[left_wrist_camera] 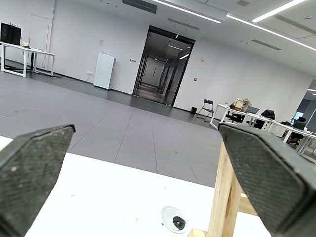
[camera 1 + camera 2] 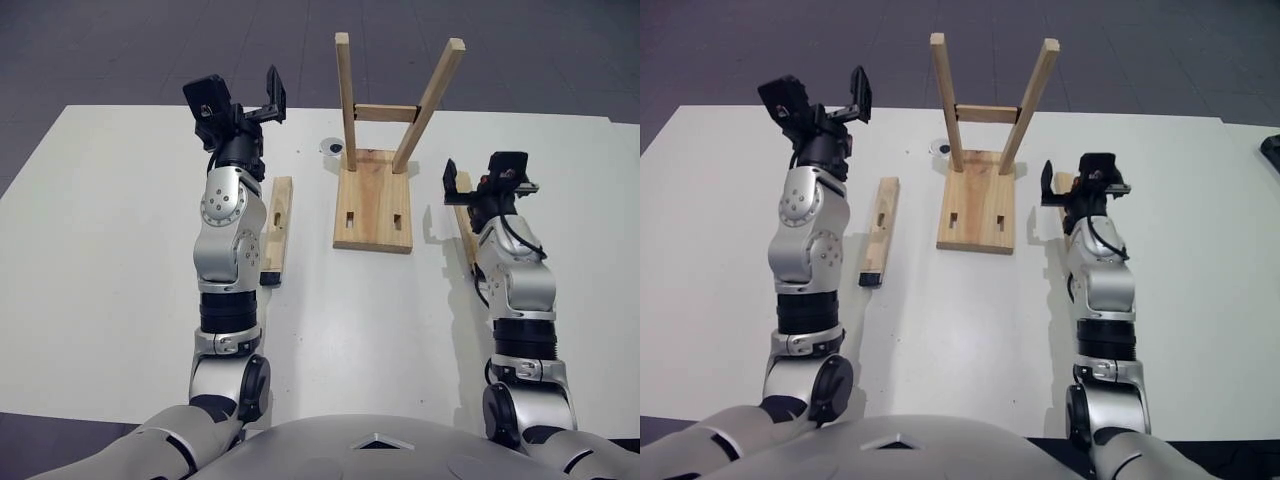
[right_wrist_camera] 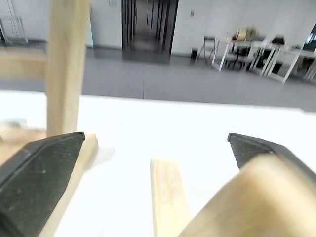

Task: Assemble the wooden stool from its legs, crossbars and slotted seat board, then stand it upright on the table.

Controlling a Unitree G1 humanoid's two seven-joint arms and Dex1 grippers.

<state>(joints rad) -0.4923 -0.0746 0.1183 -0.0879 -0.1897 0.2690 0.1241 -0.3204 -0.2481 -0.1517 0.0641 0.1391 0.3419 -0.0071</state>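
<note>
Flat at the middle of the white table (image 2: 120, 250): one slotted seat board (image 2: 372, 215) of pale, unpainted wood, rectangular, grain running along its length. Planted in its far end: two legs, the left standing leg (image 2: 346, 100) close to upright and the right standing leg (image 2: 430, 105) leaning outward, joined partway up by one short crossbar (image 2: 385, 113). Toward the board's near end: two small rectangular slots, unfilled. Just left of the board, flat on the table beside the left arm: one loose leg (image 2: 277, 230), pale like the rest, dark at its near end, a small slot in its upper face. Right of the board, partly under the right arm: two further wooden pieces (image 3: 165, 197), a leg with a crossbar standing up from it. Counted in all: one board, two standing legs, one fitted crossbar, three further pieces. Raised above the table, left of the standing legs: the left gripper (image 1: 146, 148), fingers spread wide, grasping nothing. Low over the right-hand wooden pieces: the right gripper (image 3: 156, 143), fingers likewise parted, nothing clamped between them. Near the foot of the left standing leg: one small round disc (image 2: 331, 147) set in the tabletop
</note>
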